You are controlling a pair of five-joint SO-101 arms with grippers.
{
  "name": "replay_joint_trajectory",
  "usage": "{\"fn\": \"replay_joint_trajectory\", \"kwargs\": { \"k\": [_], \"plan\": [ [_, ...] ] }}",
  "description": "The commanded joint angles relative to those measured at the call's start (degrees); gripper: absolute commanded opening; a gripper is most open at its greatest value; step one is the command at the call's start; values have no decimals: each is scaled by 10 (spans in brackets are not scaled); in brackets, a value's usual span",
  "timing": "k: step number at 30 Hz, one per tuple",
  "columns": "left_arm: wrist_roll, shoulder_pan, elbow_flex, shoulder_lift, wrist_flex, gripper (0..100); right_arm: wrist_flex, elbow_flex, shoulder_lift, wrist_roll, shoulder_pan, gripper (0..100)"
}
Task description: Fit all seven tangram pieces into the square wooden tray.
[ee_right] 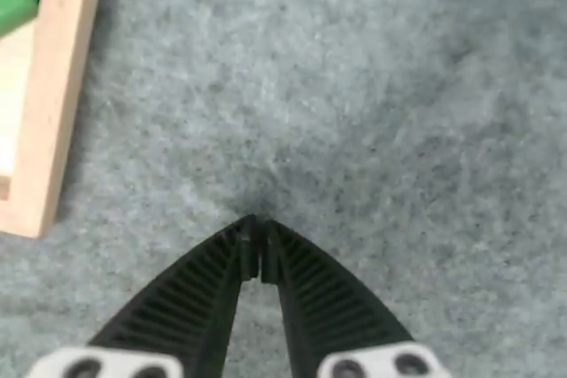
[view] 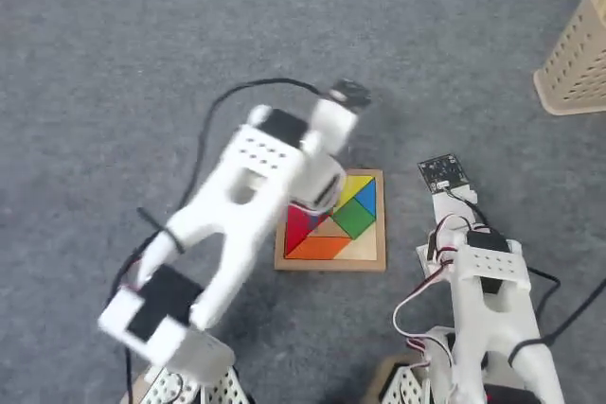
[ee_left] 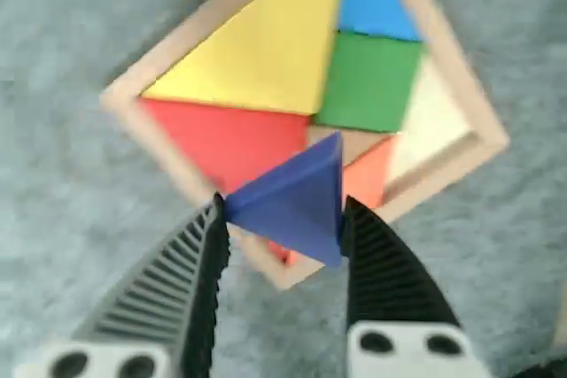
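The square wooden tray (view: 379,257) lies on the grey carpet and holds yellow (ee_left: 257,55), red (ee_left: 226,143), green (ee_left: 372,81), light blue (ee_left: 376,2) and orange (view: 322,247) pieces. In the left wrist view my left gripper (ee_left: 282,212) is shut on a dark blue triangle (ee_left: 297,201), held just above the tray (ee_left: 124,99) near the red piece. The high view shows the left arm (view: 256,196) leaning over the tray's left side. My right gripper (ee_right: 259,241) is shut and empty over bare carpet, beside the tray's edge (ee_right: 49,95).
A perforated beige container (view: 578,54) stands at the back right. The right arm (view: 483,281) rests to the right of the tray. Black cables trail over the left arm. Open carpet surrounds the tray.
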Motion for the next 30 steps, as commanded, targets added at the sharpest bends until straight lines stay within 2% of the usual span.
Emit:
{"fn": "replay_joint_trajectory", "kwargs": {
  "k": [1,4,8,18,21,24,30],
  "plan": [
    [8,51,-62,47,3,11,-11,-3,-16,5,7,7],
    [-1,56,-74,89,-8,11,-12,-3,-16,5,7,7],
    [-51,53,-77,142,-28,11,-12,-3,-16,5,7,7],
    [-260,58,-109,156,-14,17,-12,-3,-15,6,6,7],
    [-324,56,-118,156,-4,89,-12,-3,-15,6,6,7],
    [-345,55,-123,156,2,165,-12,-3,-15,6,6,7],
    [-346,56,-132,155,16,156,-12,-3,-15,7,6,7]
  ]
}}
